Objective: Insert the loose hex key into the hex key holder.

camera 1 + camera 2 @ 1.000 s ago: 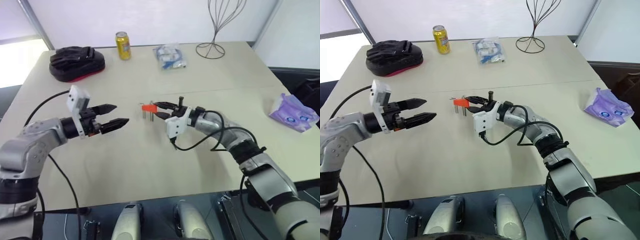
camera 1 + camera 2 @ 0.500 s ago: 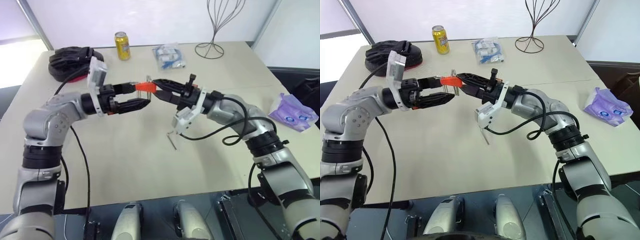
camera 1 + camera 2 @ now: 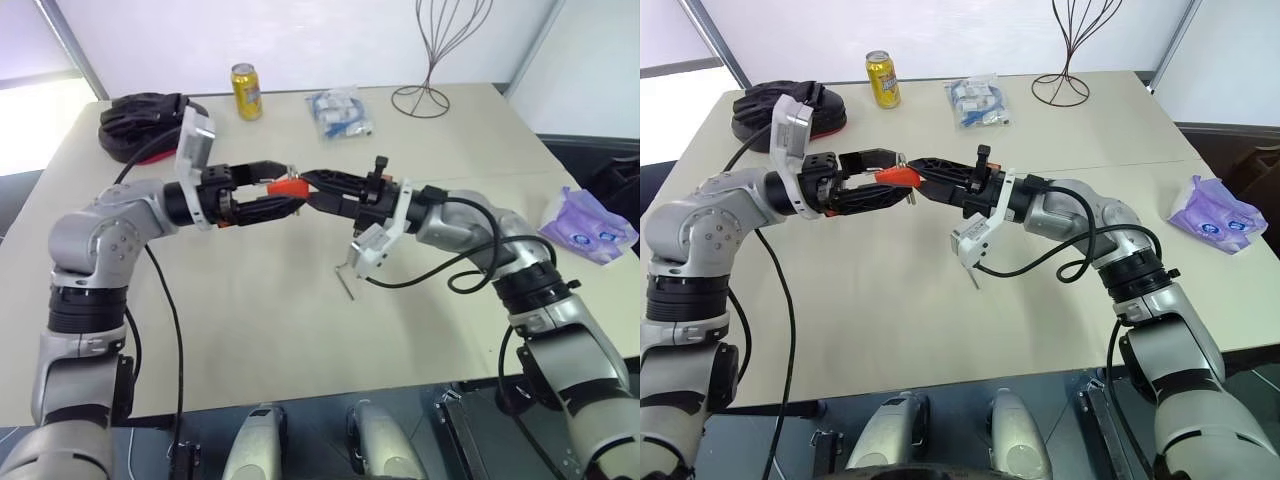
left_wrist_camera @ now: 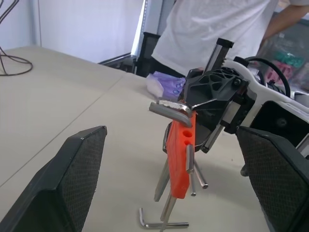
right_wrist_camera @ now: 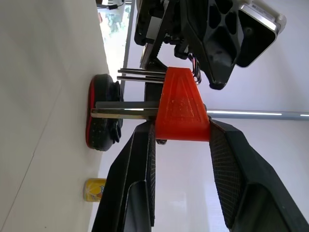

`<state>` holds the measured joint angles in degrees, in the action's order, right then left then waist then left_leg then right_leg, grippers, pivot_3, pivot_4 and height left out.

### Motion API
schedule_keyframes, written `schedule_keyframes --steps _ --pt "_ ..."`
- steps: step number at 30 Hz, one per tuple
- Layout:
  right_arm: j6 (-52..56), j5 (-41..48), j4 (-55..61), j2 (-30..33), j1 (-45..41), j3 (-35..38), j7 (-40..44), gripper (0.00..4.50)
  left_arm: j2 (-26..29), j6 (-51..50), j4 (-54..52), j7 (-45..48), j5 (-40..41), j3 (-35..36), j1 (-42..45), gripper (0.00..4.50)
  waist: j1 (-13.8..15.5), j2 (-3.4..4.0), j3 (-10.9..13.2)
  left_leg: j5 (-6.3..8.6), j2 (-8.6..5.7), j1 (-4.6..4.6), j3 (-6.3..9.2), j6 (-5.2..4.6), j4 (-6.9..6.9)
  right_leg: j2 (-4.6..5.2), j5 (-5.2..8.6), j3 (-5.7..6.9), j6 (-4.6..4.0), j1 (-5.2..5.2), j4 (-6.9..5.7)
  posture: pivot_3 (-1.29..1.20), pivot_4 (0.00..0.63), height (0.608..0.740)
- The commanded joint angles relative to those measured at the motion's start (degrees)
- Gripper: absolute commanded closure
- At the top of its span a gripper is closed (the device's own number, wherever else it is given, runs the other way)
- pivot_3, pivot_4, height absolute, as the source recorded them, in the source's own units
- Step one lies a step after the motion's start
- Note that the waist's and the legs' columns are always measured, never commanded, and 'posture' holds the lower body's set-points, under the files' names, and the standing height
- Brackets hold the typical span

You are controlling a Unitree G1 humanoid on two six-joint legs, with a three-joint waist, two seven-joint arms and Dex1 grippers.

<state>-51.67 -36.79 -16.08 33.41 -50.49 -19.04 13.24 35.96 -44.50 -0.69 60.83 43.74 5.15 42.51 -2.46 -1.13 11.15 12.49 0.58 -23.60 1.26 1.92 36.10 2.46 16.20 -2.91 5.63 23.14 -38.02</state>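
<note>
My right gripper (image 3: 305,190) is shut on the orange hex key holder (image 3: 288,187) and holds it up above the table. Short grey keys stick out of the block (image 4: 179,164). My left gripper (image 3: 906,175) is open. Its two fingers (image 4: 82,179) stand wide on either side of the holder without touching it. Both grippers lie about level and point at each other. The loose hex key (image 3: 345,283), a thin L-shaped rod, lies flat on the table below the right wrist and also shows beneath the holder (image 4: 159,224).
At the table's far side stand a yellow can (image 3: 246,91), a black padded mitt (image 3: 150,120), a clear bag of blue items (image 3: 340,112) and a wire stand (image 3: 430,60). A purple tissue pack (image 3: 588,228) lies at the right. A person in a white shirt (image 4: 212,29) stands beyond the table.
Both arms rose and came together. The right gripper lifted the holder off the table area, and the left gripper's open fingers moved right to flank it. Little has moved in the last half second.
</note>
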Motion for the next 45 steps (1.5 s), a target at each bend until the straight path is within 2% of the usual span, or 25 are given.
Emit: schedule_keyframes --steps 1,5,8,9,14,15,23,29,35,42,45 --pt "-0.5 1.8 1.6 0.8 -1.2 1.4 0.4 3.48 0.4 0.0 -1.4 0.2 0.8 1.4 0.5 0.00 0.0 0.00 0.0 0.00 0.00 0.00 0.00 0.00 0.00 0.00 0.00 0.00 0.00 0.00 0.00 0.00 0.150 0.740" --pt "-0.4 2.3 1.4 0.8 -1.3 1.4 1.0 3.48 0.7 -0.4 -2.1 0.2 1.3 1.5 -0.1 0.00 0.0 0.00 0.0 0.00 0.01 0.00 0.00 0.00 0.00 0.00 0.00 0.00 0.00 0.00 0.00 0.00 0.150 0.740" --pt "-0.4 2.7 1.2 0.7 -1.4 1.4 1.4 3.48 0.8 -0.7 -2.4 0.2 1.6 1.5 -0.4 0.82 0.0 0.00 0.0 0.00 0.01 0.00 0.00 0.00 0.00 0.00 0.00 0.00 0.00 0.00 0.00 0.00 0.150 0.740" --pt "-0.4 2.8 1.2 0.7 -1.4 1.4 1.5 3.48 0.8 -0.8 -2.5 0.1 1.6 1.5 -0.5 1.24 0.0 0.00 0.0 0.00 0.01 0.00 0.00 0.00 0.00 0.00 0.00 0.00 0.00 0.00 0.00 0.00 0.150 0.740" --pt "-0.2 3.2 1.5 0.6 -1.3 1.4 1.9 3.48 0.6 -1.1 -3.0 0.0 1.6 1.4 -0.9 3.98 0.0 0.00 0.0 0.00 0.02 0.00 0.00 0.00 0.00 0.00 0.00 0.00 0.00 0.00 0.00 0.00 0.150 0.740" --pt "-0.2 3.3 1.5 0.5 -1.3 1.4 2.0 3.48 0.5 -1.1 -3.0 0.0 1.6 1.4 -1.0 4.40 0.0 0.00 0.0 0.00 0.02 0.00 0.01 0.00 0.00 0.00 0.00 0.00 0.00 0.00 0.00 0.00 0.150 0.740" --pt "0.4 4.1 2.2 0.5 -1.3 1.5 3.0 3.48 -0.3 -0.2 -2.9 -0.5 0.7 0.8 -1.0 4.46 0.0 -0.01 0.0 0.00 0.03 0.00 0.01 0.00 0.00 0.01 0.00 0.00 0.00 -0.01 0.00 0.00 0.150 0.740" --pt "4.9 8.4 3.2 0.7 0.2 1.0 8.9 3.48 -0.7 0.1 -3.0 -0.7 0.5 0.5 -0.9 4.46 0.0 0.00 0.0 0.00 0.04 0.00 0.01 0.00 0.00 0.01 0.00 0.00 0.00 -0.01 0.00 0.00 0.150 0.740" --pt "4.9 9.2 3.9 0.9 0.7 1.0 10.5 3.48 -1.2 0.2 -3.4 -0.7 0.2 0.5 -1.1 4.46 0.0 0.00 0.0 0.00 0.04 0.00 0.01 0.00 0.00 0.01 0.00 0.00 0.00 -0.01 0.00 0.00 0.150 0.740" --pt "5.4 9.3 4.7 1.7 1.5 1.1 12.6 0.03 -1.6 -0.1 -4.4 -1.1 0.2 0.7 -1.9 4.50 0.0 0.00 0.0 0.00 0.03 0.00 0.00 0.00 0.01 0.01 0.00 0.00 0.00 -0.01 0.00 0.00 0.150 0.740" --pt "7.4 10.8 5.3 3.4 2.8 1.7 15.4 0.03 -1.5 -0.1 -5.2 -1.4 0.1 1.0 -2.4 4.50 0.1 -0.01 0.0 0.00 0.04 0.00 0.00 0.00 0.01 0.02 0.00 0.00 0.00 -0.01 0.00 0.00 0.150 0.740"
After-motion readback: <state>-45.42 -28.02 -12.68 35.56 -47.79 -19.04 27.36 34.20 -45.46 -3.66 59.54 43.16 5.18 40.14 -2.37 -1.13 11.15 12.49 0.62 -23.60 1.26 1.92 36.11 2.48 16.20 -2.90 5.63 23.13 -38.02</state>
